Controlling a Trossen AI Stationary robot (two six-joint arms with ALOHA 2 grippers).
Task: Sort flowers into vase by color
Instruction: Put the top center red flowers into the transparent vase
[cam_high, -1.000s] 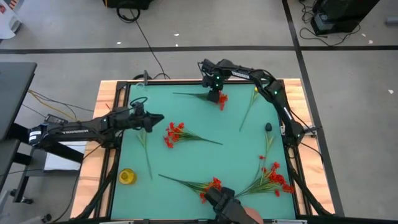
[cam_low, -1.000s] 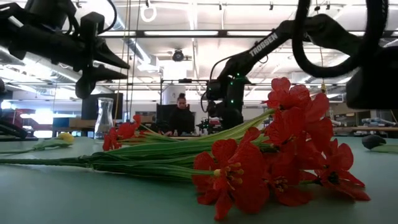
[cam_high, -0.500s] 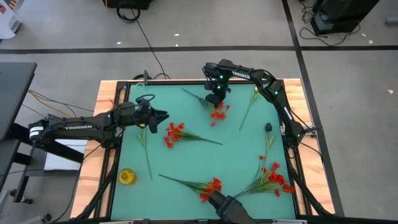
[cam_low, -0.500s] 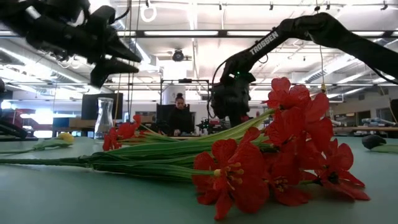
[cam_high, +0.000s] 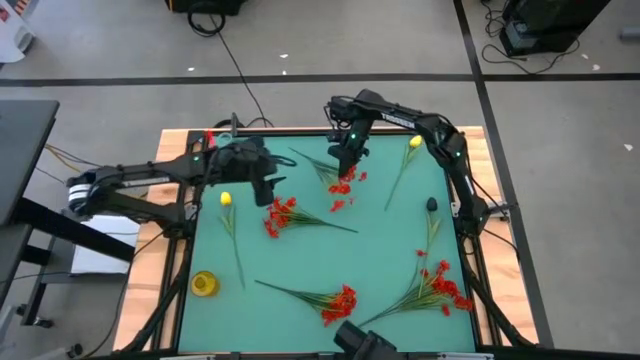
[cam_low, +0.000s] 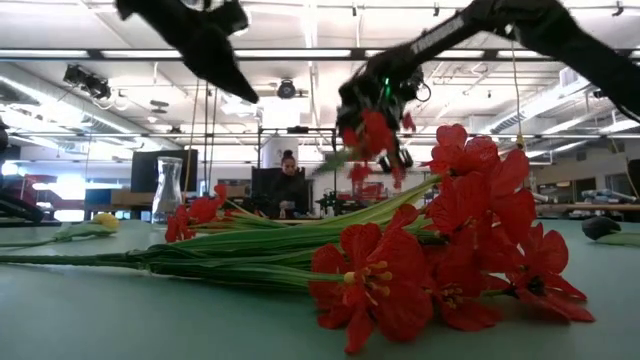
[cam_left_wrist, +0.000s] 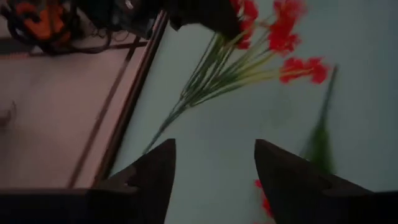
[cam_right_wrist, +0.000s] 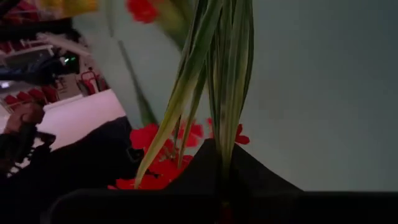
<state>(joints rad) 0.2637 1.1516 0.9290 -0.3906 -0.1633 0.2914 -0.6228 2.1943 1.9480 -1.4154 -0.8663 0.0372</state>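
My right gripper (cam_high: 346, 165) is shut on a red flower spray (cam_high: 343, 183) above the far middle of the green table. My left gripper (cam_high: 266, 180) hangs open in the air to its left, nothing between its fingers (cam_left_wrist: 214, 163). Three more red sprays lie flat on the table: one mid-table (cam_high: 285, 212), one near the front (cam_high: 335, 298), one at the front right (cam_high: 440, 285). Two yellow flowers also lie flat, one at the left (cam_high: 226, 200) and one at the far right (cam_high: 413, 144). A clear glass vase (cam_low: 170, 188) stands at the far left. My right gripper pinches the red spray's bundle of green stems and leaves (cam_right_wrist: 219, 134) between its two fingers, close to the blossoms. The fingers slant down from above. The spray is lifted clear of the table, its blossoms (cam_low: 375, 135) beside and below the fingers and its stem end (cam_high: 300, 153) pointing to the far left.
A yellow round object (cam_high: 204, 283) sits near the table's front left corner. A small dark object (cam_high: 432, 204) lies by the right edge. A raised frame (cam_high: 190, 160) runs around the table. A person sits in the room behind the table (cam_low: 290, 185).
My right gripper has taken hold of the red spray that lay at the far middle and raised it off the table, tipping as it rose. My left gripper has risen, rolled about its own line and drawn a little toward the far edge.
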